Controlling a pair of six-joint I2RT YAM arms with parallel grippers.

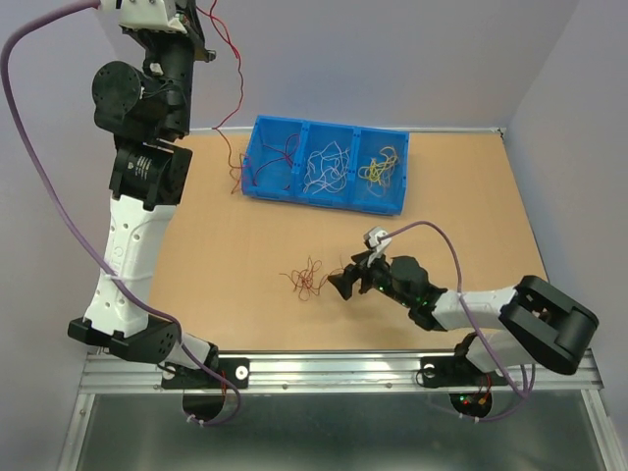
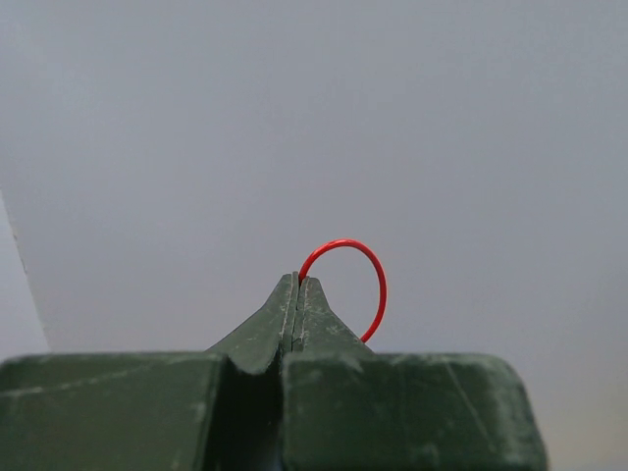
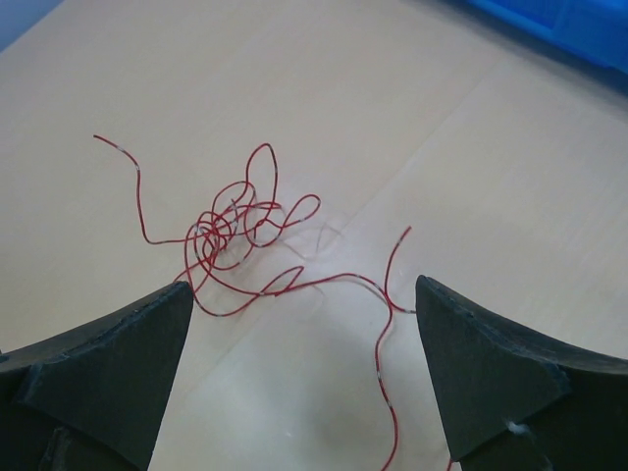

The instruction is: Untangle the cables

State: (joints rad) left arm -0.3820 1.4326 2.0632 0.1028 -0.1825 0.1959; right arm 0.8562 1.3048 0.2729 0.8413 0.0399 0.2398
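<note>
The left gripper (image 2: 297,285), raised high above the wooden table (image 1: 216,285), is pinched fully closed on a single red wire (image 1: 235,93). The wire loops past its fingertips and dangles toward the left end of the blue three-compartment bin (image 1: 324,201); whether its lower end lies inside is hard to tell. White wires (image 1: 327,162) lie in the middle compartment and yellow wires (image 1: 381,165) in the right. The right gripper (image 3: 302,287), jaws spread wide and holding nothing, hovers low beside a loose, curly red tangle (image 3: 231,231) on the table in front of the bin.
</note>
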